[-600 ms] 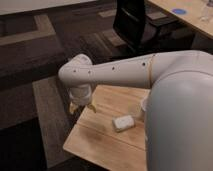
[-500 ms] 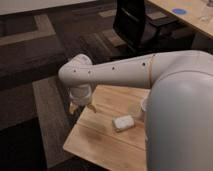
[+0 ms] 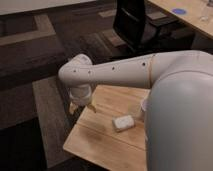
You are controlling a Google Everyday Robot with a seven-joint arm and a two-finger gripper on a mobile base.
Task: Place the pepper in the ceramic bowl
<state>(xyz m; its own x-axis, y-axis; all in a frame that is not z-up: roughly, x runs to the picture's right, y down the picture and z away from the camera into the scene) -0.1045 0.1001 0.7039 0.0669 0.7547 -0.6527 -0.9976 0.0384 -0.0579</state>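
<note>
Pepper first: where does it lie? — Editor

It cannot be made out from this angle. Whether the pepper sits under the gripper [image 3: 82,107] or behind the arm [image 3: 115,72], I cannot tell. — Photographer

Where is the gripper, then? — Editor

At the end of the white arm, which stretches from the right across a wooden bench [image 3: 100,141]. The gripper hangs over the bench's left edge, toward the far corner, pointing down. It does not touch the wood. — Photographer

And the fingers? — Editor

Two tan fingers [image 3: 74,107] stand spread apart, with nothing to be seen between them. — Photographer

What else is on the bench? — Editor

A pale rectangular block [image 3: 123,122] lies flat near the middle, to the right of the gripper and apart from it. Just beyond the block, the rim of a white cup [image 3: 144,105] peeks out beside the robot's bulky white body [image 3: 180,125], which hides the bench's right side. — Photographer

Surroundings? — Editor

Dark carpet [image 3: 30,75] with paler bands covers the floor. A black office chair [image 3: 135,25] stands behind the arm. A second bench [image 3: 190,22] at top right carries a small blue disc [image 3: 178,11]. — Photographer
</note>
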